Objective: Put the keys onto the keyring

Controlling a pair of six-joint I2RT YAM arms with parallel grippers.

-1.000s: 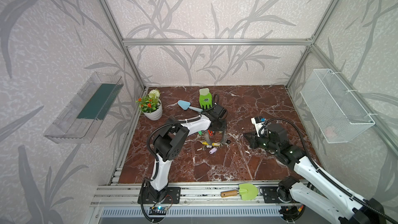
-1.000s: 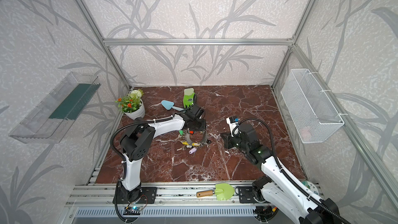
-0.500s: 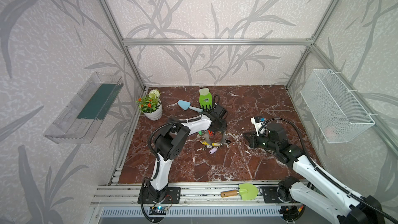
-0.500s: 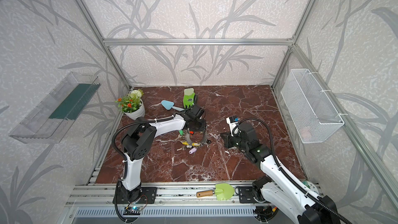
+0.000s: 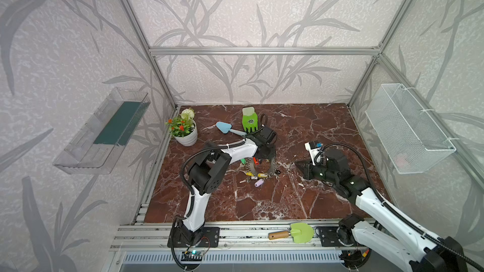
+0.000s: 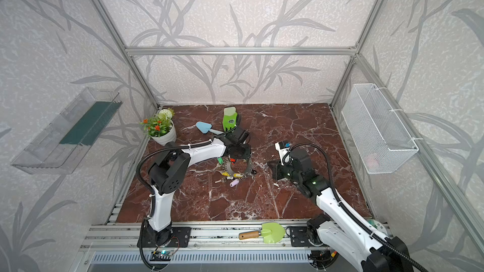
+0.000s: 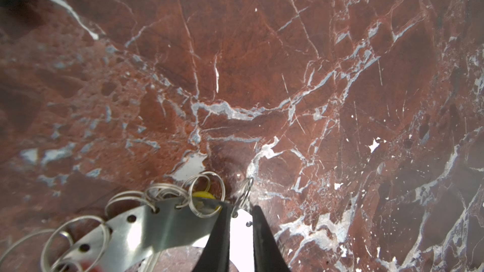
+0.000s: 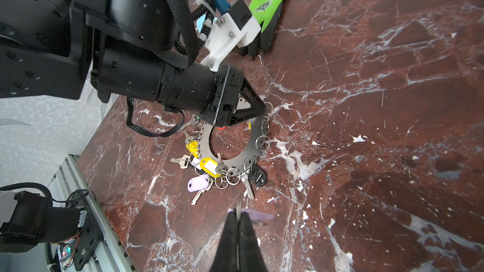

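The keyring (image 8: 251, 150), a flat grey metal ring with small wire loops on its rim, lies mid-floor (image 5: 252, 168). Around it lie keys: a yellow tag (image 8: 208, 164), a lilac tag (image 8: 199, 183) and a black one (image 8: 258, 176). My left gripper (image 7: 240, 209) is at the ring's far side. One finger stands in the open centre and one outside the rim, closed across the band (image 7: 162, 223). My right gripper (image 8: 238, 214) hovers just right of the ring (image 5: 298, 163). It is shut on the split ring of another lilac key (image 8: 258, 216).
A green glove (image 5: 250, 122), a blue trowel (image 5: 225, 127) and a flower pot (image 5: 184, 132) sit behind the left arm. A green trowel (image 5: 296, 232) lies on the front rail. A wire basket (image 5: 408, 132) hangs on the right wall, a clear shelf (image 5: 104, 132) on the left.
Both arms stay almost where they were. The left jaws have drawn closer together around the keyring's band.
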